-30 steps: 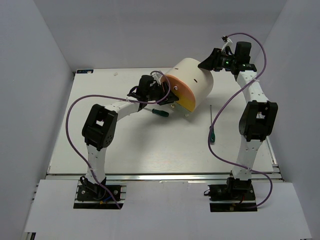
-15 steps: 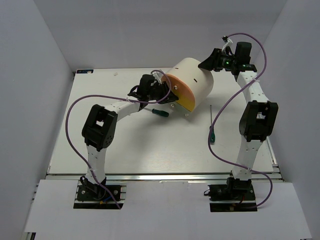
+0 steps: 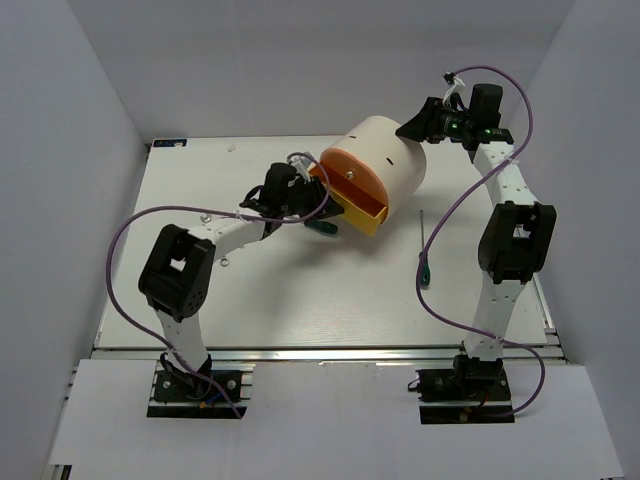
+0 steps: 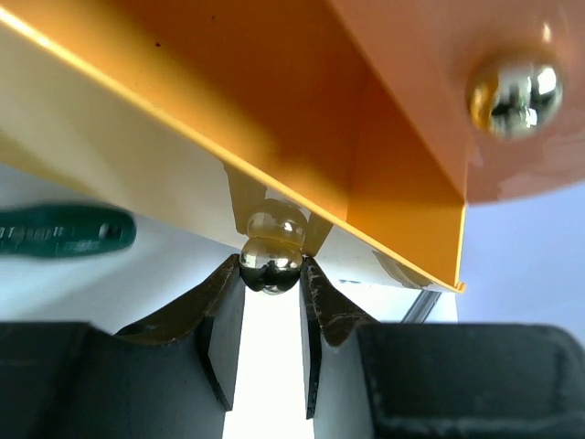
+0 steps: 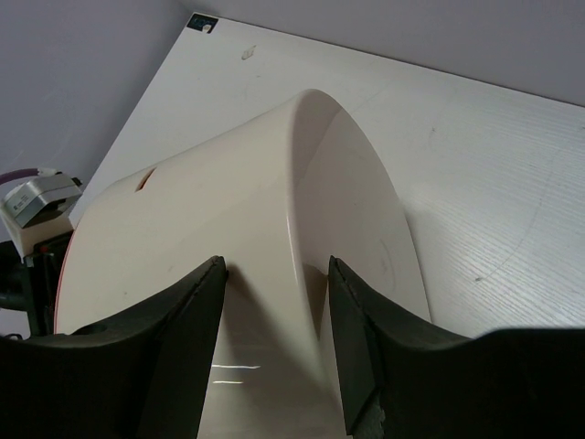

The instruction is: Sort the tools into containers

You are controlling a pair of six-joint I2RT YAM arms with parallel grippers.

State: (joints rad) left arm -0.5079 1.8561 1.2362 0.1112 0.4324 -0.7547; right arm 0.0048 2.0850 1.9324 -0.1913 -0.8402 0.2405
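The cream drum cabinet (image 3: 395, 160) lies on its side at mid-table. Its orange drawer (image 3: 360, 205) stands pulled out toward the near left. My left gripper (image 3: 318, 195) is shut on that drawer's small metal knob (image 4: 271, 263), with the drawer (image 4: 274, 101) just above the fingers. A second knob (image 4: 515, 87) sits on the front above. One green-handled screwdriver (image 3: 325, 226) lies under the drawer's left end and also shows in the left wrist view (image 4: 64, 230). Another screwdriver (image 3: 423, 255) lies right of the cabinet. My right gripper (image 5: 274, 263) is open, straddling the cabinet's back rim (image 5: 311, 183). A wrench's metal ends are in view beside my left arm.
Grey walls enclose the table on three sides. A purple cable (image 3: 440, 240) hangs from the right arm beside the right-hand screwdriver. The table's metal front rail (image 3: 320, 350) runs along the near edge.
My left gripper has drawn back toward the near left with the knob, and the orange drawer has slid out of the cabinet. The right arm and cabinet have stayed put.
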